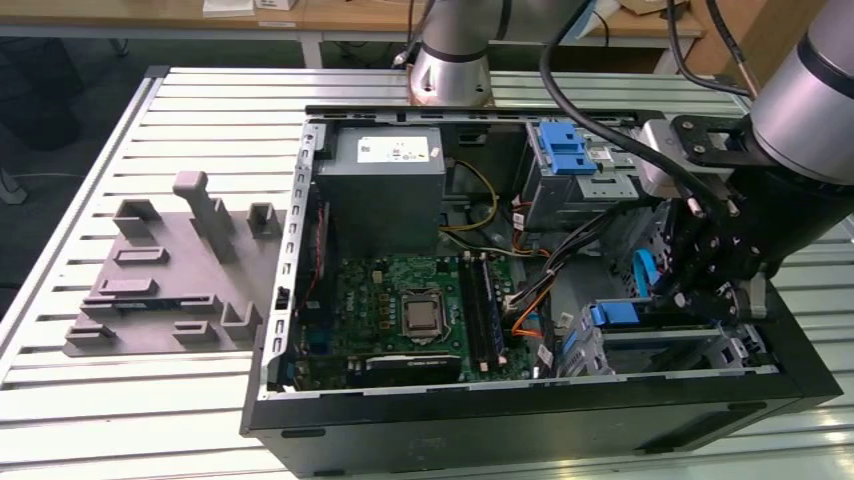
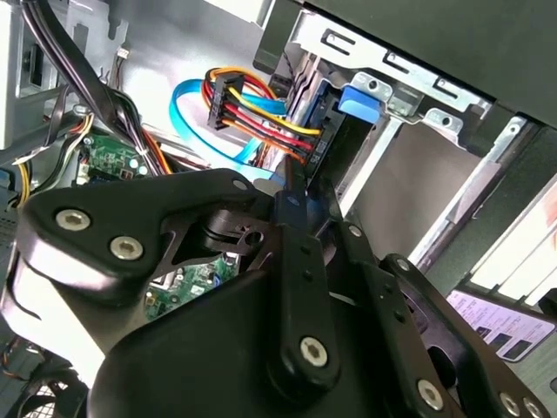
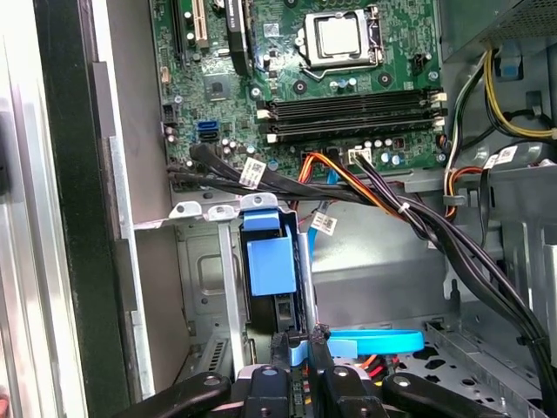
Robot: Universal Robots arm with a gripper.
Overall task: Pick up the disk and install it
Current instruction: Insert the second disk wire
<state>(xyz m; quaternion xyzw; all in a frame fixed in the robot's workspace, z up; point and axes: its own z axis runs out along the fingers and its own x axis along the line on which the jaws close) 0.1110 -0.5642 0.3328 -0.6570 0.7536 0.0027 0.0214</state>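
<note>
Grey fixture (image 1: 167, 270): a moulded block with upright posts, lying on the slatted metal surface (image 1: 80, 180) at the exterior view's left, right beside the computer.
Computer case (image 1: 534, 420): black tower on its side, open side up, right of the fixture.
Power supply (image 1: 387, 190): grey box with a white sticker, at the far end of the case.
Motherboard (image 1: 407, 310): green, with the processor socket in its middle, just nearer than the power supply.
Upper cage (image 1: 574, 170): silver metal with a blue latch, right of the power supply.
Cables (image 3: 418, 218): black, orange and yellow bundles crossing the case floor between board and drive bays; a flat blue cable (image 3: 374, 341) curves close by the end effector.
Disk (image 3: 270, 270): standing on edge in the lower metal bay (image 3: 204, 261), its blue carrier tab showing; in the second wrist view red, yellow and black wires plug in beside it.
End effector (image 3: 298, 344): right side of the case, fingers drawn narrow about the disk's blue carrier edge.
Arm (image 1: 814, 100): reaches down over the case's right rim.
</note>
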